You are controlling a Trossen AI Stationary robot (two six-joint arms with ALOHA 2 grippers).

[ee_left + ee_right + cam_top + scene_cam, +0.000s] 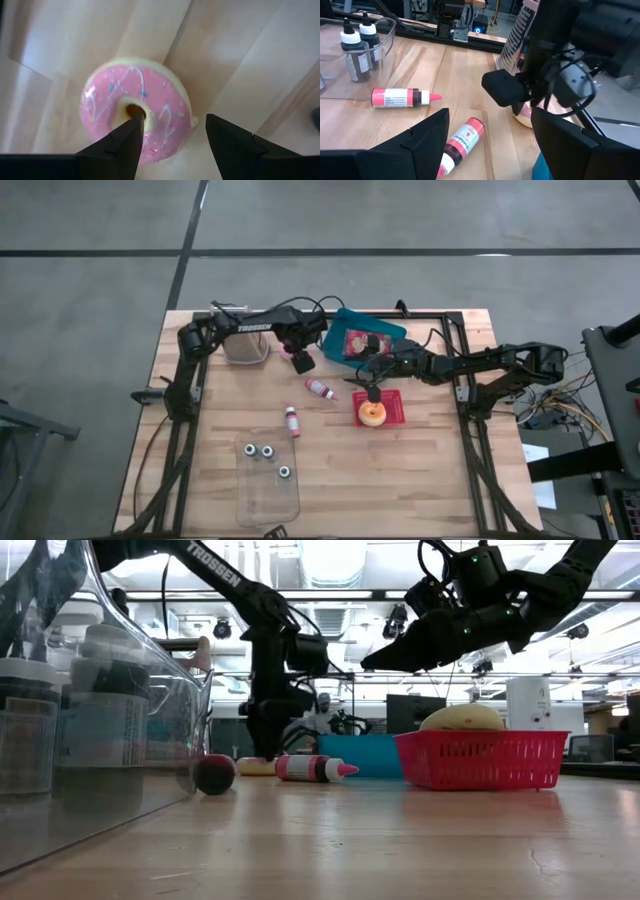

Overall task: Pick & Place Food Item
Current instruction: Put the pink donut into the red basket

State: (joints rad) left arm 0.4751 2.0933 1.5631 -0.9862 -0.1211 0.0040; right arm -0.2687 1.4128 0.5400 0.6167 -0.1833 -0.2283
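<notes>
Left pincer: your left gripper (175, 122) stands with its jaws apart, nothing clamped. In the high view it sits just left of centre in the upper half of the frame (300, 362), pointing down at the table (420, 470).
Pink doughnut: you see it in the left wrist view (165, 100), flat on the wood directly under that gripper. One finger (127, 140) is over its hole, the other (225, 142) is outside its rim.
Right pincer: your right gripper (372, 388) is open too and holds nothing. It hangs just right of centre in the high view, over the red basket (396, 408). In the low view it is at the upper middle (375, 665), clear above the basket's rim.
Red basket: it sits right of centre on the table and has a pale yellow doughnut (372, 414) in it.
Pink bottles: you have two lying on their sides near the frame's centre, one (320, 388) just below the left gripper, the other (292, 420) lower down.
Clear tub: it is lower left of centre (290, 500), with small dark-capped bottles (267, 452) standing inside.
Teal tray: it is at the upper centre, at the table's far edge (345, 325), partly under the right arm.
</notes>
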